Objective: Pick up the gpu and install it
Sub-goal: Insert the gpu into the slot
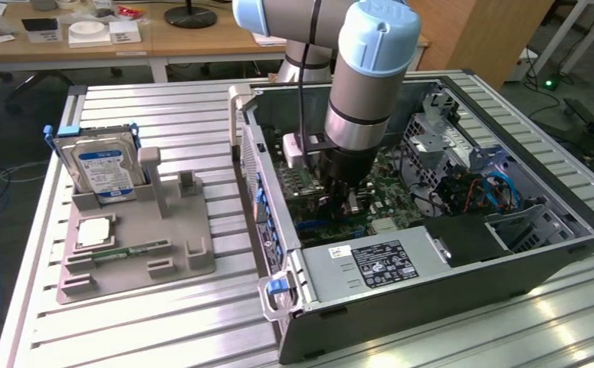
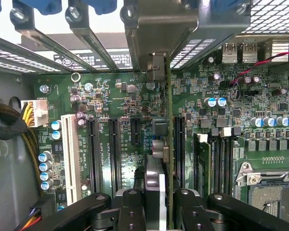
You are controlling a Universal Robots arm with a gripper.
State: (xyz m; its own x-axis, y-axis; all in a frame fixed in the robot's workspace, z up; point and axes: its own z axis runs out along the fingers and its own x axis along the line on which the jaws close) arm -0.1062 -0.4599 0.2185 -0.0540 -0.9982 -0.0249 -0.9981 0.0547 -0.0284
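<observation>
My gripper is shut on the gpu, which I see edge-on: a thin green board with a black cooler block and a metal bracket at its far end. The card hangs upright just over the motherboard, lined up along the long black expansion slots and close to the case's rear slot bars. In the exterior view the arm reaches down into the open computer case, with the gripper low over the green motherboard. Whether the card's edge touches a slot is hidden.
A grey parts holder on the exterior view's left carries a silver hard drive with a blue label, a processor and a memory stick. The power supply, drive cage and cables crowd the case. Memory slots and the CPU socket flank the card.
</observation>
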